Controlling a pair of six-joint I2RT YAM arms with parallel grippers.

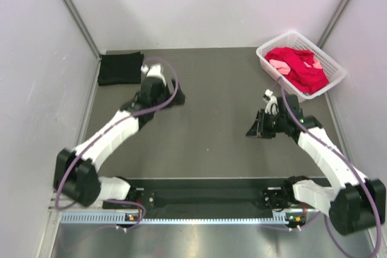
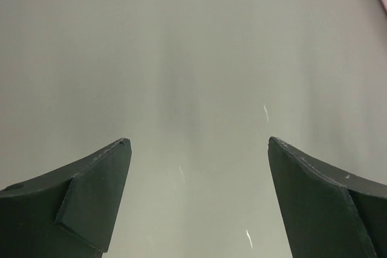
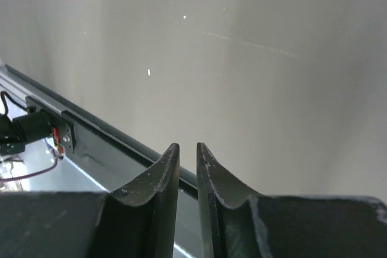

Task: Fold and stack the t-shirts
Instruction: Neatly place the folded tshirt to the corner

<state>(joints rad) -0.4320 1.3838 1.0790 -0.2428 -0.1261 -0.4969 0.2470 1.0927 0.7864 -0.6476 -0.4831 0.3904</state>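
A black t-shirt (image 1: 120, 68) lies folded flat at the table's far left corner. Red t-shirts (image 1: 302, 67) and a pale pink one (image 1: 279, 63) are bunched in the white basket (image 1: 335, 67) at the far right. My left gripper (image 1: 176, 98) (image 2: 199, 143) hovers right of the black shirt, jaws wide open over bare table, nothing between them. My right gripper (image 1: 253, 130) (image 3: 187, 144) sits mid-right, below the basket, pointing left toward the middle of the table. Its fingers stand a thin slit apart and hold nothing.
Grey walls close in the table on the left, back and right. The black mounting rail (image 3: 91, 128) with both arm bases runs along the near edge (image 1: 205, 197). A cable loops over each forearm.
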